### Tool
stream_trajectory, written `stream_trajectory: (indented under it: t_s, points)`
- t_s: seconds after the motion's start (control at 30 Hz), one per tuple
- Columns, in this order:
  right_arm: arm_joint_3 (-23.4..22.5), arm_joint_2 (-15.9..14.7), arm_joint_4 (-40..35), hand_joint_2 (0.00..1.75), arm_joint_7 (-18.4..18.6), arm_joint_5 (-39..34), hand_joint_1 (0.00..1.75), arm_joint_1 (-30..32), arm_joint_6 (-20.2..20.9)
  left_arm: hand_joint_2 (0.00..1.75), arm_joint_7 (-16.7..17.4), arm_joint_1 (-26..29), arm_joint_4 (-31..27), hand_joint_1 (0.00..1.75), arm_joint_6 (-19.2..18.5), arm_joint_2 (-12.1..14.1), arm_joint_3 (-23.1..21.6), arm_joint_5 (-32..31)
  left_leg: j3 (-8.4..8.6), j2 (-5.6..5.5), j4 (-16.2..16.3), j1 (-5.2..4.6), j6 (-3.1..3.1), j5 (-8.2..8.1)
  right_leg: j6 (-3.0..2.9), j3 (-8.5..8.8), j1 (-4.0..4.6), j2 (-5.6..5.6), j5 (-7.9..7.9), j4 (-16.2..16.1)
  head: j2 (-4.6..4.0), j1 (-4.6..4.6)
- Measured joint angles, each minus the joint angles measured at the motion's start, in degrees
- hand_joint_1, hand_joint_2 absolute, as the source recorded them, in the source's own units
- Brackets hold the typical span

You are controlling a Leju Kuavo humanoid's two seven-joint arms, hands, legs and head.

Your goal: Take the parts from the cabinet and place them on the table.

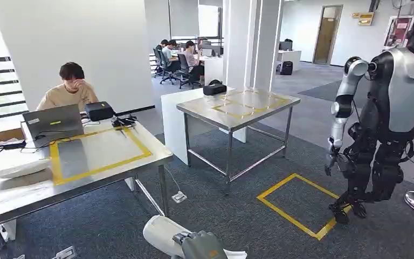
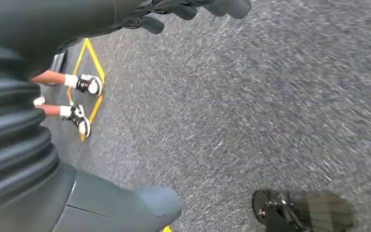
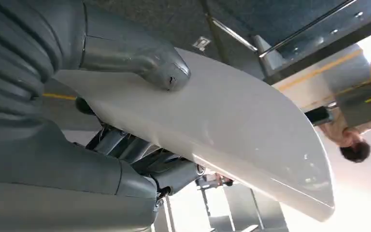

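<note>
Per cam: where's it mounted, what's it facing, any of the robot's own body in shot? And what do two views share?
Head view: high on the body, facing forward and down at two taped tables and another robot; right hand gripping the white part at the bottom edge.
Left wrist view: behind the left hand, facing down at carpet; ribbed cover shows.
Right wrist view: behind the right hand, on the white part.
Shared: head and right wrist views both show the part.

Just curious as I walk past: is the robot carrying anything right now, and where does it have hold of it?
Yes. Its right hand grips a long white curved part near one end, thumb across one face. The left hand holds nothing.
</note>
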Motion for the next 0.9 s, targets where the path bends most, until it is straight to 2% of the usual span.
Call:
stream_trajectory:
  t_s: [0.03,0.07,0.13,0.17,0.2,0.23,0.27,0.3,0.33,0.4,0.43,0.47,0.5,0.53,0.57,0.63,0.67,0.7,0.73,0.77,0.8,0.83,0.87,0.9]
  points:
    - [0.0,0.1,0.0,1.75,-0.2,0.0,1.75,-0.1,0.0,1.75,0.0,-0.1,0.0,0.0,0.0,0.0,0.0,0.0,-0.06,-0.59,0.0,0.13,0.39,0.11,0.09,-0.98,-0.08,2.85,-1.63,2.3,0.0,0.02]
    - [0.0,0.0,0.1,1.75,-0.2,0.0,1.75,-0.2,0.0,1.75,0.1,-0.4,0.0,0.0,0.0,0.0,0.0,0.0,-0.19,-1.29,0.0,0.17,0.61,0.19,0.19,-3.19,-0.1,4.37,-4.14,7.1,0.0,0.17]
    - [0.1,-0.2,0.5,1.75,-0.3,0.0,1.75,-0.1,0.1,1.75,0.0,-0.5,0.0,0.0,0.1,0.0,0.0,0.1,-0.38,-2.97,0.1,0.07,0.73,0.22,0.25,-7.51,-0.07,4.85,-7.32,15.6,0.0,0.26]
    - [0.2,-0.2,0.7,1.75,-0.5,-0.1,1.75,-0.2,0.2,1.75,0.0,-0.3,0.0,0.0,0.2,0.0,0.0,0.4,-0.48,-3.81,0.2,0.04,0.72,0.25,0.2,-8.52,-0.07,4.86,-7.24,17.2,0.0,0.26]
    - [0.3,-0.2,0.9,1.75,-0.8,-0.3,1.75,-0.2,0.2,1.75,-0.1,-0.2,0.0,0.0,0.4,0.0,0.2,0.7,-0.5,-4.62,0.3,0.05,0.68,0.27,0.08,-8.14,-0.08,4.9,-5.89,16.1,0.0,0.31]
    - [0.4,-0.2,1.0,1.75,-1.1,-0.5,1.75,-0.4,0.2,1.75,-0.2,0.0,0.1,0.0,0.5,0.0,0.3,0.8,-0.5,-5.5,0.4,0.07,0.62,0.3,-0.1,-6.42,-0.12,5.08,-3.47,12.5,0.0,0.31]
    - [0.4,-0.2,1.0,1.75,-1.2,-0.5,1.75,-0.6,0.2,1.75,-0.3,0.0,0.1,0.0,0.7,-0.1,0.4,0.9,-0.5,-6.43,0.5,0.13,0.49,0.33,-0.28,-3.85,-0.2,5.71,-0.68,7.1,0.0,0.35]
    - [0.5,-0.2,1.0,1.75,-1.2,-0.5,1.75,-0.8,0.2,1.75,-0.3,0.0,0.1,0.0,0.7,-0.2,0.5,0.9,-0.55,-7.14,0.6,0.2,0.23,0.37,-0.43,-1.33,-0.39,7.72,1.41,2.1,0.0,0.35]
    - [0.5,-0.2,1.1,1.75,-1.3,-0.5,1.75,-1.0,0.2,1.75,-0.3,0.0,0.1,0.0,0.7,-0.2,0.6,1.0,-0.8,-7.75,0.7,0.03,-0.21,0.51,-0.48,-0.69,-0.48,10.28,0.32,0.3,-0.02,0.33]
    - [0.5,-0.2,1.2,1.75,-1.6,-0.7,1.75,-1.1,0.3,1.75,-0.7,0.2,0.1,0.0,0.9,-0.2,0.6,1.4,-1.24,-8.92,0.5,0.17,-1.11,0.86,-0.76,-0.78,-0.16,8.89,0.78,0.0,0.0,0.24]
    - [0.6,-0.1,1.3,1.75,-2.2,-1.1,1.75,-1.2,0.3,1.75,-1.1,0.5,0.1,0.0,1.1,-0.2,0.7,2.0,-1.3,-9.56,0.1,0.36,-1.6,1.1,-1.14,-0.76,0.16,8.42,0.83,0.0,-0.02,0.26]
    - [0.7,0.1,1.4,1.75,-2.8,-1.4,1.75,-1.6,0.3,1.75,-1.6,0.9,0.1,0.0,1.4,-0.2,1.0,2.6,-1.71,-10.13,-0.2,0.38,-2.1,1.32,-1.64,-0.47,-0.11,7.81,1.12,-0.2,0.0,0.28]
    - [1.0,0.3,1.4,1.75,-3.3,-1.6,1.75,-2.0,0.4,1.75,-2.0,1.3,0.1,0.0,1.8,0.0,1.4,3.1,-1.83,-9.09,0.3,0.42,-2.12,1.18,-2.17,-0.36,-0.52,6.93,1.54,-0.7,0.0,0.33]
    - [1.3,0.6,1.4,1.75,-3.7,-1.8,1.75,-2.2,0.3,1.75,-2.4,1.6,0.1,0.0,2.0,-0.5,1.8,3.5,-2.52,-5.7,1.8,-0.13,-2.26,-0.03,-2.55,-0.25,-0.49,6.47,1.61,-0.9,0.0,-0.11]
    - [1.5,0.6,1.4,1.75,-3.9,-2.0,1.75,-2.4,0.4,1.75,-2.5,1.8,0.2,0.0,2.4,-0.6,2.2,3.7,-4.51,-3.48,5.9,-0.14,-2.37,-2.48,-2.83,-0.23,-0.35,5.6,1.61,-1.0,0.0,-0.2]
    - [1.7,0.5,1.5,1.75,-3.9,-2.4,1.75,-2.3,0.4,1.75,-1.7,2.0,0.3,0.0,3.3,-1.0,2.4,3.4,-8.63,-2.04,14.6,-0.11,-2.64,-6.33,-3.06,-0.26,-0.08,3.86,1.46,-0.9,0.0,-0.26]
    - [1.9,0.4,1.5,1.75,-3.6,-2.5,1.75,-2.3,0.4,1.75,-1.2,2.3,0.3,0.0,3.8,-1.1,2.4,3.0,-9.86,-1.82,17.4,-0.11,-2.71,-6.99,-3.13,-0.29,0.0,3.0,1.39,-0.8,0.0,-0.24]
    - [2.1,0.4,1.5,1.75,-2.9,-2.5,1.75,-2.3,0.4,1.75,-1.0,2.5,0.4,0.0,4.1,-1.2,2.4,2.7,-9.63,-1.7,17.2,-0.11,-2.68,-6.3,-3.12,-0.26,0.03,2.19,1.29,-0.8,-0.02,-0.26]
    - [2.1,0.3,1.2,1.75,-2.1,-2.5,1.75,-2.3,0.4,1.75,-0.9,2.7,0.4,0.0,4.3,-1.3,2.4,2.3,-8.05,-1.52,14.4,-0.12,-2.61,-4.45,-3.03,-0.19,0.04,1.41,1.14,-0.8,0.0,-0.26]
    - [2.1,0.2,1.0,1.75,-1.5,-2.5,1.75,-2.3,0.4,1.75,-0.9,2.7,0.4,0.0,4.3,-1.3,2.5,1.9,-5.31,-1.02,9.6,-0.14,-2.43,-2.11,-2.89,-0.08,0.04,0.61,0.96,-0.7,0.0,-0.26]
    - [2.1,0.1,0.6,1.75,-1.0,-2.5,1.75,-2.3,0.4,1.75,-0.9,2.5,0.4,0.0,4.3,-1.3,2.5,1.6,-2.21,0.42,4.2,-0.21,-2.15,-0.02,-2.68,0.07,0.07,-0.11,0.74,-0.5,0.0,-0.26]
    - [2.1,0.0,0.2,1.75,-0.6,-2.5,1.75,-2.2,0.4,1.75,-1.0,2.2,0.4,0.0,4.1,-1.4,2.5,1.1,-0.62,4.26,0.8,-0.81,-1.67,-0.61,-2.36,0.16,0.38,-0.67,0.51,-0.5,0.0,-0.33]
    - [2.1,-0.4,0.0,1.75,0.0,-2.3,1.75,-2.2,0.2,1.75,-1.0,1.9,0.3,0.0,3.5,-1.4,2.5,0.6,-0.16,3.72,0.6,-0.87,-0.81,-0.18,-2.01,0.18,0.74,-1.23,0.29,-0.4,0.0,-0.2]
    - [2.1,-0.7,-0.2,1.75,0.3,-2.3,1.75,-2.1,0.0,1.75,-1.0,1.5,0.3,0.0,3.0,-1.4,2.4,0.2,-0.35,2.83,0.8,-0.99,-0.51,-0.25,-1.77,0.37,0.74,-1.61,0.32,-0.6,0.0,-0.13]
